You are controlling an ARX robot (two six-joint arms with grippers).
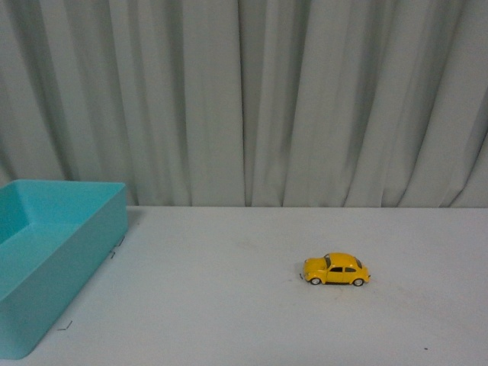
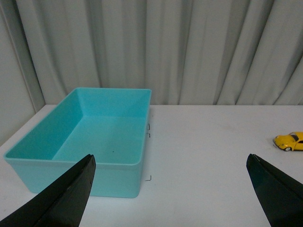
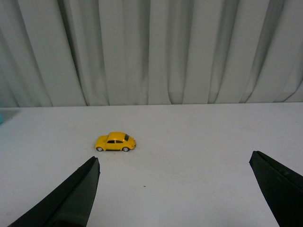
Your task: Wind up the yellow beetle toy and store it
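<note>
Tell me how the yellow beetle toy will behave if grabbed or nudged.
The yellow beetle toy stands on its wheels on the flat table, so a lengthwise push would likely roll it. Its glossy rounded shell may slip when pinched. Small, so probably light.

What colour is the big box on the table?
The box is turquoise blue, plain all over. The left wrist view shows it best.

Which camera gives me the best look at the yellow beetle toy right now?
Front view: the yellow beetle toy sits whole, side-on and unobstructed. Right wrist view shows it whole too, nearly as well. Left wrist view clips it at the frame edge.
</note>
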